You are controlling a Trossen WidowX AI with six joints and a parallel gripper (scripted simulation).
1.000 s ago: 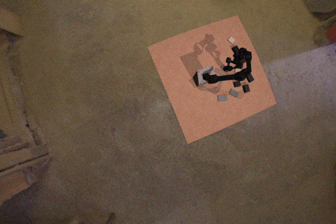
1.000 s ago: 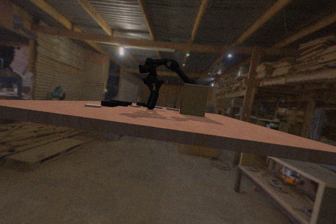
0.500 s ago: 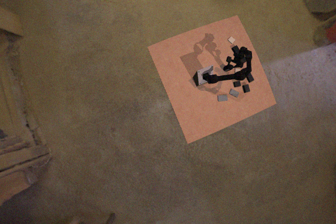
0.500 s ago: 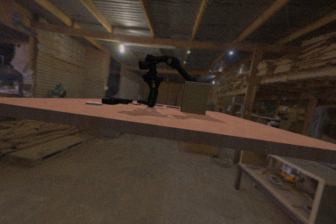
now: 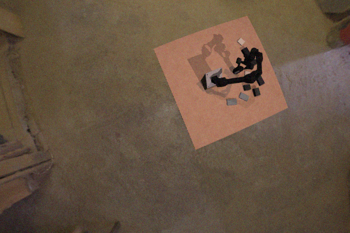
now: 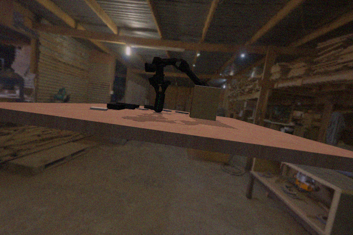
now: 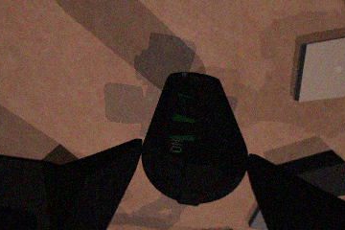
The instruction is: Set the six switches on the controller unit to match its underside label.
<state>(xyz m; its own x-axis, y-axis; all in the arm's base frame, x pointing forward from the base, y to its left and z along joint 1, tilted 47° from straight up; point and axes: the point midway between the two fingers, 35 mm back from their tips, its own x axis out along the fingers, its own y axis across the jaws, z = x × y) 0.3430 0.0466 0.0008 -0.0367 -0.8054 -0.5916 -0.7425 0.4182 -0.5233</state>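
Note:
The dark grey controller unit [image 5: 237, 70] [image 6: 159, 104] [image 7: 195, 184] is held on end, steeply tilted, with its rounded lower end at or just above the bench [image 5: 197, 121] [image 6: 71, 110]. My gripper [image 6: 160, 93] [image 7: 194, 152] is shut on it, one finger on each side. In the wrist view its switch face shows foreshortened and very dark, with the ON lettering and a few green switch ends. The individual switch settings cannot be read. The label on the underside is not visible.
The arm stands on a tall box [image 5: 209, 80] [image 6: 204, 102]. Grey plates [image 5: 232, 102] [image 5: 243, 96] and dark blocks [image 5: 256, 91] [image 5: 246, 87] lie near the arm. A pale square [image 5: 240, 41] lies farther off. The wrist view shows a pale plate [image 7: 331, 69] and a dark block [image 7: 326, 179] at right.

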